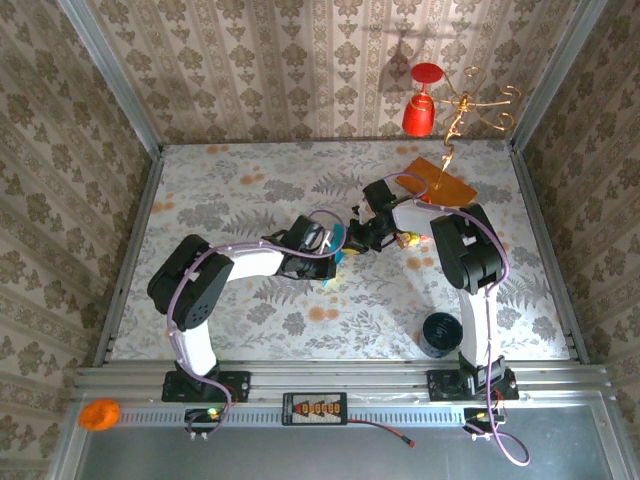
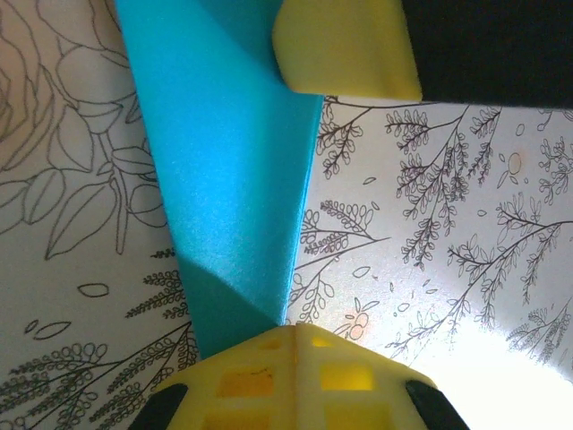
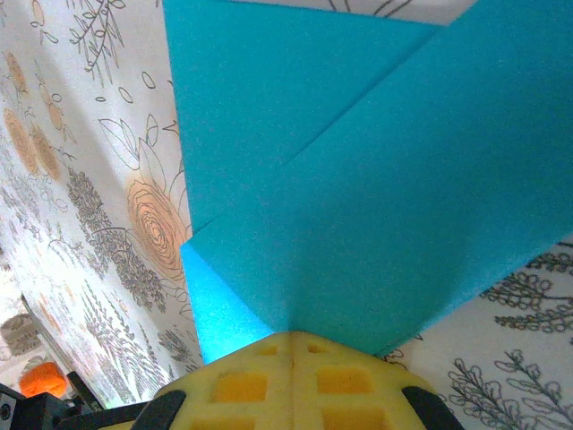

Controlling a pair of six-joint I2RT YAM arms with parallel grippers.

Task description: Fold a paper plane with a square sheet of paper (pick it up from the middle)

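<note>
The sheet of paper [image 1: 340,256] is teal-blue and folded into a tapering, layered paper plane shape [image 2: 233,152], held just above the middle of the table between both arms. My left gripper [image 2: 291,330] is shut on its narrow end, and the fold's edge runs straight up from the yellow fingertips. My right gripper [image 3: 291,336] is shut on a wider folded part [image 3: 358,179], where two flaps overlap. A yellow finger [image 2: 345,49] of the right gripper shows at the top of the left wrist view. From above, the left gripper [image 1: 333,250] and right gripper [image 1: 353,238] almost touch.
An orange card [image 1: 440,180] lies at the back right, with a red goblet [image 1: 424,100] and a gold wire stand [image 1: 470,105] behind it. A snack packet [image 1: 408,240] sits right of the grippers. A dark round pot [image 1: 438,335] stands near the right arm's base.
</note>
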